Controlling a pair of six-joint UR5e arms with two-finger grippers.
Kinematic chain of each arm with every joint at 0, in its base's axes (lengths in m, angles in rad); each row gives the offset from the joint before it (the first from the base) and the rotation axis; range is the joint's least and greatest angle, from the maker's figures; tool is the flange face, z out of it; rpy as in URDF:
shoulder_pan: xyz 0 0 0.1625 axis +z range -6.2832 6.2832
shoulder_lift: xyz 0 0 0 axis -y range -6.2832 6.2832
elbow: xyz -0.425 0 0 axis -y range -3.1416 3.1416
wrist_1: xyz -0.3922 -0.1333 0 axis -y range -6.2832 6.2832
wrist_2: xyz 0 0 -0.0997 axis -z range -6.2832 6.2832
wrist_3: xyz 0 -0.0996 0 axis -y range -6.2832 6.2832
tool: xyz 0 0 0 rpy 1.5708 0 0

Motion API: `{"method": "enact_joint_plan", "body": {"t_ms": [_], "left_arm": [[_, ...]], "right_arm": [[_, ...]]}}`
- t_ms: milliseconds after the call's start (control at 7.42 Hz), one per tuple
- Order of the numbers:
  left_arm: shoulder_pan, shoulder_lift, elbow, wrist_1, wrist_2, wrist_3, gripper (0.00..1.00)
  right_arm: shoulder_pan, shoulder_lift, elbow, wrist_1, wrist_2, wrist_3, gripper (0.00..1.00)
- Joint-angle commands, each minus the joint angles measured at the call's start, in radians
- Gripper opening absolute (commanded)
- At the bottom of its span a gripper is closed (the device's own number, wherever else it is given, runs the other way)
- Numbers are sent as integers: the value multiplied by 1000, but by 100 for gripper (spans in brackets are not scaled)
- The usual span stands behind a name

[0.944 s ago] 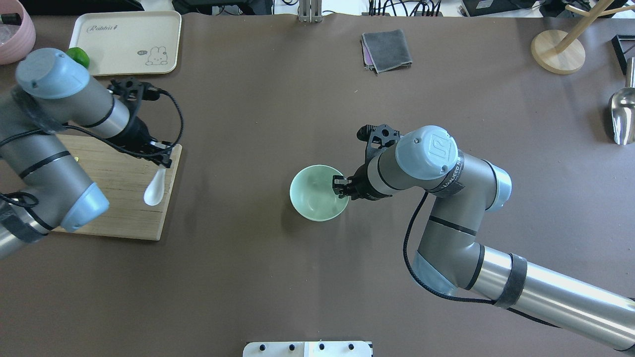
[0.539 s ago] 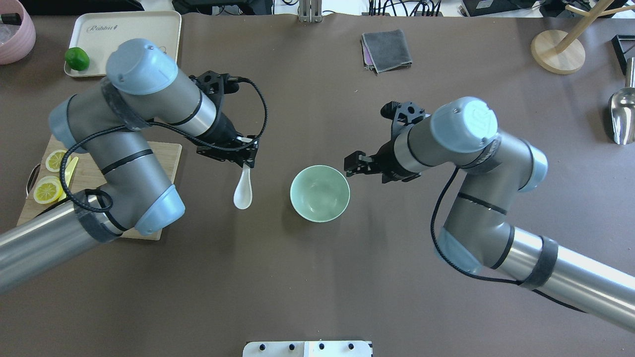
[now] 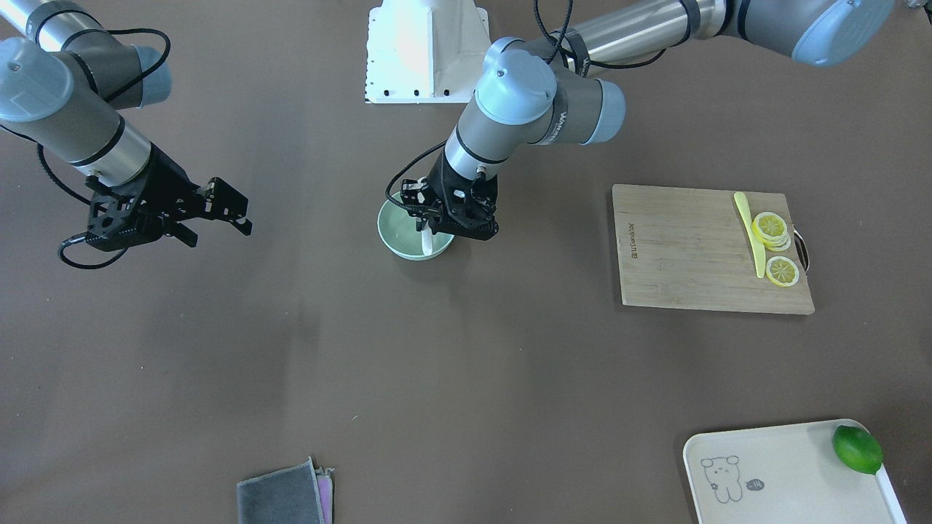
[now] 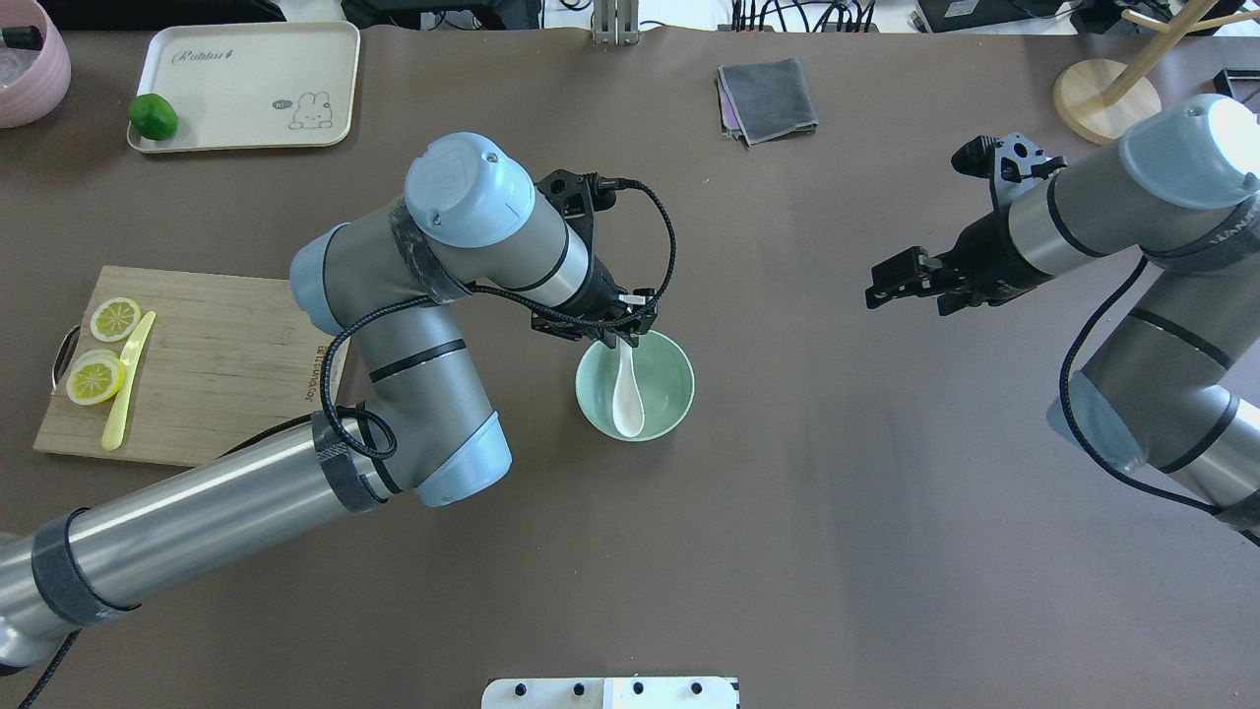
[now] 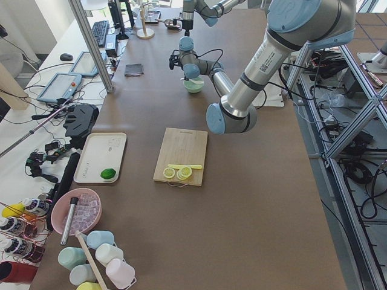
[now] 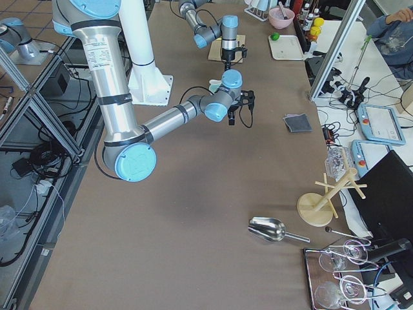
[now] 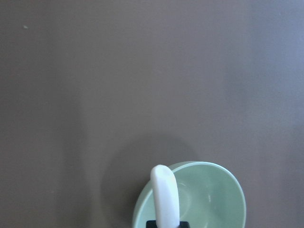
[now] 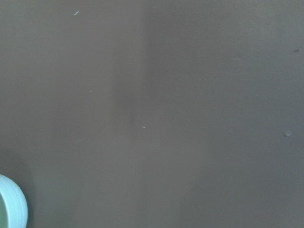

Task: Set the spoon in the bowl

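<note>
The pale mint-green bowl (image 4: 677, 379) stands on the brown table near its middle. My left gripper (image 4: 626, 339) is shut on the handle of the white spoon (image 4: 628, 399) above the bowl's far rim. The spoon hangs with its scoop down inside the bowl; I cannot tell whether it touches the bottom. The front view shows the bowl (image 3: 393, 231), the spoon (image 3: 427, 245) and the left gripper (image 3: 443, 220). The left wrist view shows the spoon (image 7: 164, 197) over the bowl (image 7: 223, 199). My right gripper (image 4: 891, 283) is open and empty, well right of the bowl, as the top view shows.
A wooden cutting board (image 4: 217, 364) with lemon slices and a yellow knife (image 4: 126, 379) lies at the left. A cream tray (image 4: 246, 84) with a lime (image 4: 154, 116) is at the far left. A grey cloth (image 4: 768, 98) and a wooden stand (image 4: 1107, 103) are at the back.
My left gripper carried the spoon from over the cutting board rightward to over the bowl. My right gripper left the bowl's rim and moved away to the right.
</note>
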Motion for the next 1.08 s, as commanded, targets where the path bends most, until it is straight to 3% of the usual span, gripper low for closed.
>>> {"method": "enact_joint_plan", "body": {"t_ms": [0, 270, 539, 674, 944], "left_arm": [[3, 0, 11, -10, 21, 1, 97], [-83, 67, -74, 96, 21, 25, 97], [-202, 258, -309, 380, 12, 487, 97], [-288, 373, -421, 487, -3, 652, 97], [-527, 583, -492, 499, -203, 965, 97]], "right_arm": [[37, -51, 0, 1, -1, -77, 100], [95, -124, -1, 2, 13, -163, 100], [202, -230, -29, -7, 20, -406, 100], [289, -250, -102, -4, 60, -551, 100], [486, -281, -197, -10, 207, -768, 100]]}}
